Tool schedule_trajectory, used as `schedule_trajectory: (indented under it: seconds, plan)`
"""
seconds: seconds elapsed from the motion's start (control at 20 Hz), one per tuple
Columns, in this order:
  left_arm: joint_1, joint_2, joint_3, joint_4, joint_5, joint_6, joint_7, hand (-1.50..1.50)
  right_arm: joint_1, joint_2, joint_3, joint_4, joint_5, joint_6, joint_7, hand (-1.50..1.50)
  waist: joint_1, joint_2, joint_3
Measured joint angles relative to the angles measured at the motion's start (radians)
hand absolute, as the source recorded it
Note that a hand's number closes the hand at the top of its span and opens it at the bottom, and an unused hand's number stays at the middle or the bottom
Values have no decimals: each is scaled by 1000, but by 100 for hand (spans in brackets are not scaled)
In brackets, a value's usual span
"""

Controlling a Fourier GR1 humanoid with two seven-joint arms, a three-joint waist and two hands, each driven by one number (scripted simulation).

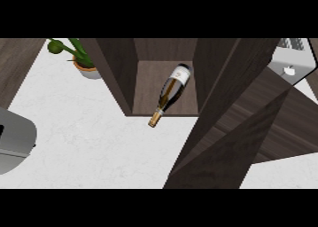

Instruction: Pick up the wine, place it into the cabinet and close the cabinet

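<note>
Wine bottle [171, 91]: it lies on its side on the floor of the open cabinet, base towards the back, neck pointing out at me. The gold-capped neck sticks out past the front edge of the cabinet floor and hangs over the counter. A pale label shows near the far end of the dark glass.

Cabinet [122, 71]: dark wood, standing on the counter, its front open. The bottle rests between the two side walls, closer to the right one.

Cabinet door [220, 146]: swung wide open to the right, a large dark panel reaching down towards the near edge of the view and hiding much of the counter on that side.

Hands: neither hand shows anywhere from where I stand, so I cannot tell how the fingers are set; nothing is holding the bottle.

Counter [89, 142]: white, marbled surface under everything.

Potted plant [79, 57]: green leaves in a small pot, just left of the cabinet, at the back.

Grey appliance [7, 142]: at the left edge, partly cut off.

Pale device [292, 62]: at the top right behind the door; I cannot say what it is.
</note>
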Motion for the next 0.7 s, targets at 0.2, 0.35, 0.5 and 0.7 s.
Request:
schedule_trajectory:
  seconds: [0.2, 0.35, 0.5, 0.7]
  plan:
    - [-2, 11, 30, 11, 21, -34, 22, -150, -75, -33, 35, 17, 48, -90, -26, 150, 3, 0, 0]
    - [-4, 12, 44, 11, 37, -57, 36, -150, -136, -66, 52, 22, 79, -146, -13, 150, 6, 0, -1]
    - [-13, 6, 51, 9, 49, -66, 52, -150, -207, -101, 73, 30, 100, -210, 3, 150, 10, 2, -1]
    - [-37, -3, 59, 18, 61, -77, 72, -150, -312, -141, 85, 48, 79, -271, 22, 150, 16, 6, -1]
